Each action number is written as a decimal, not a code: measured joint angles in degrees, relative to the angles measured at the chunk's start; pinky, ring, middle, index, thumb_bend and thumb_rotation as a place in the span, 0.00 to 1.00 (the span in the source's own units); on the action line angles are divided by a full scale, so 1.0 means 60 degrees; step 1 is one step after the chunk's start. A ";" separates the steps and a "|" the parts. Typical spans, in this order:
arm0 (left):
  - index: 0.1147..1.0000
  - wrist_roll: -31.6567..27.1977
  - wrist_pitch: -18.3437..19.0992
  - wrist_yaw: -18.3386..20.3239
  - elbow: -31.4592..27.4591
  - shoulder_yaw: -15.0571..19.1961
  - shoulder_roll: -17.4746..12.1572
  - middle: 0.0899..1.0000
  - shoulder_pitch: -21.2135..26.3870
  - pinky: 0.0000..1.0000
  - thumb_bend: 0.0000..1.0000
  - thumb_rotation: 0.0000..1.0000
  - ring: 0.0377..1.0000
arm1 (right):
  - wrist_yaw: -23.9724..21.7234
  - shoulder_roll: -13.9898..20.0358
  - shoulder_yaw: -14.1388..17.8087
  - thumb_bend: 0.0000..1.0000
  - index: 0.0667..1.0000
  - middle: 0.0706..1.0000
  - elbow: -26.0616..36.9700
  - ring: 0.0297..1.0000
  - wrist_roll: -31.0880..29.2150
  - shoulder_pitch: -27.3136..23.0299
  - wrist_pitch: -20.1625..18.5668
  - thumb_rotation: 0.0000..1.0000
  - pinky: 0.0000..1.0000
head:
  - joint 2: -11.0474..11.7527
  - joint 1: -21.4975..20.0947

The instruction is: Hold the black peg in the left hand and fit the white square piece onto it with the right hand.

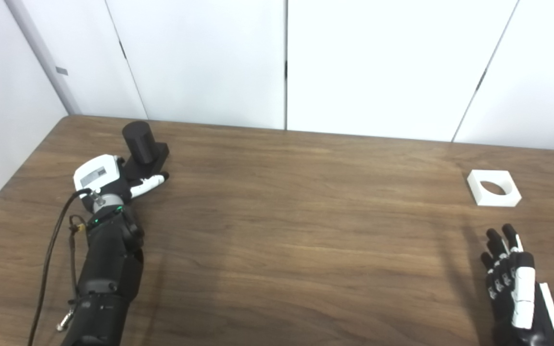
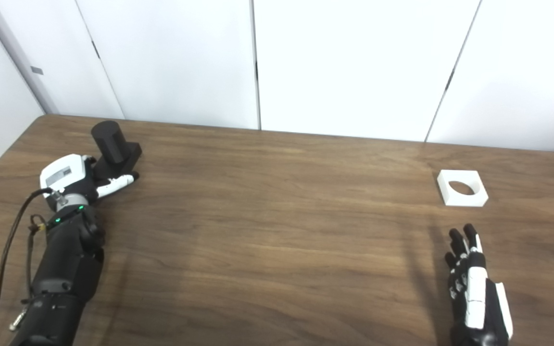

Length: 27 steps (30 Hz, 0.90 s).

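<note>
While the left eye view showed the left hand (image 1: 113, 180) still open around the black peg's base near the counter's (image 1: 277, 230) far left corner, the right eye view showed the right hand (image 2: 474, 283) empty, fingers spread, just short of the white square piece (image 2: 462, 188) lying near the right edge.

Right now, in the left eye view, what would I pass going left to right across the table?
Left hand → black peg, just right of it at the hand's fingers → long bare stretch of wooden table → white square piece → right hand, open, nearer the camera.
</note>
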State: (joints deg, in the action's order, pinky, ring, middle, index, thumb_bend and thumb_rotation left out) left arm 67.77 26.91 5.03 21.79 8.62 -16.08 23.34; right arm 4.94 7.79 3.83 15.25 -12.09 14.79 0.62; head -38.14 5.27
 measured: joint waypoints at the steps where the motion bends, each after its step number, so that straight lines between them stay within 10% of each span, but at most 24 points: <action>1: 0.83 0.0014 0.0000 -0.0027 0.0014 -0.0002 0.0001 0.86 0.0016 0.85 0.82 0.75 0.87 | -0.0001 -0.0001 -0.0002 0.47 1.00 0.95 0.0008 0.99 -0.0006 0.0001 -0.0014 1.00 1.00 | -0.0015 -0.0015; 27: 0.63 0.0915 -0.0017 0.0035 0.0308 -0.0567 -0.0212 0.75 0.0100 0.71 0.70 0.56 0.77 | 0.0009 -0.0006 -0.0008 0.49 1.00 0.95 0.0122 0.99 -0.0093 0.0011 -0.0174 1.00 1.00 | -0.0103 -0.0073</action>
State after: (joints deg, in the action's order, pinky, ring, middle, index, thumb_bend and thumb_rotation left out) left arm 73.26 26.81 5.24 23.63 5.22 -17.34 23.94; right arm 5.00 7.75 3.78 15.99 -12.64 14.85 -0.42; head -38.76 4.83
